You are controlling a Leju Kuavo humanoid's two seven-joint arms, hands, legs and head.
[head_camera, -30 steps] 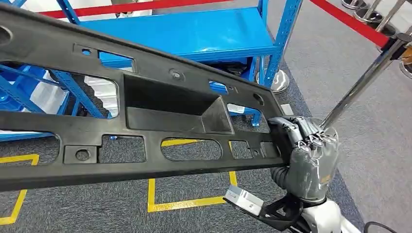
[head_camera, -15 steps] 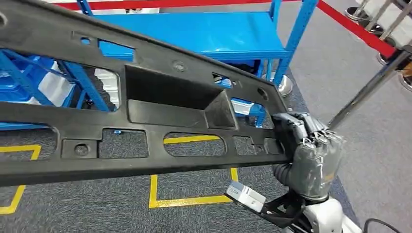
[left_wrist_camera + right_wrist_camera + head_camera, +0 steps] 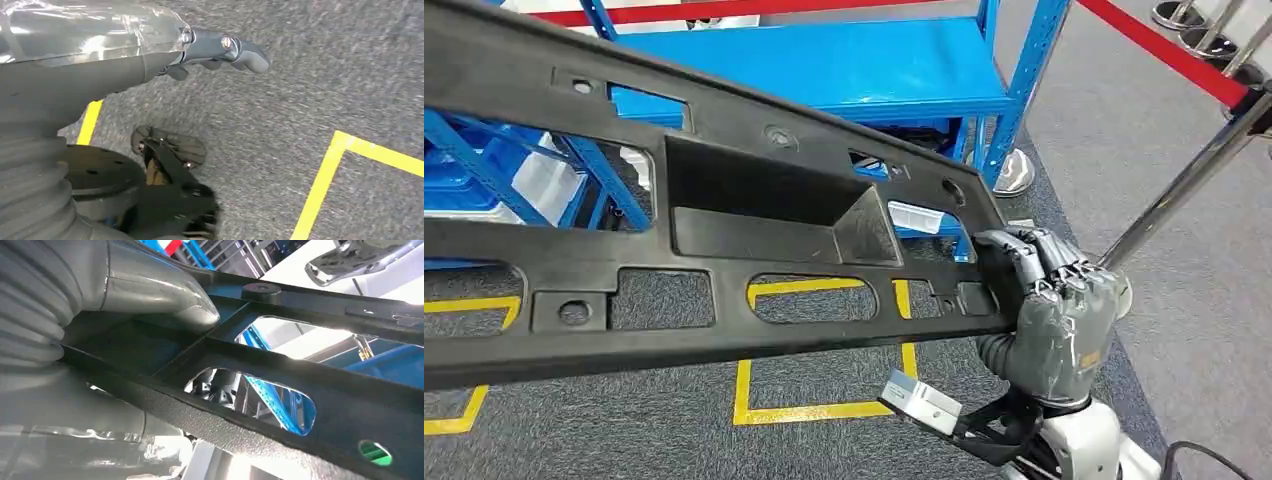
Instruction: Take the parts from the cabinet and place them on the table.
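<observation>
You have the long black part (image 3: 724,230) carried crosswise in the air, above the carpet in front of the blue rack (image 3: 824,60). Your right hand (image 3: 1049,310) grasps its end rail, fingers wrapped over, likely to keep it level. Your left hand (image 3: 220,52) hangs over the floor; it is open.

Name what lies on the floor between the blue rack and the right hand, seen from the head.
In the head view, grey carpet with yellow tape lines lies between the blue rack and the right hand; the black part crosses above it.
</observation>
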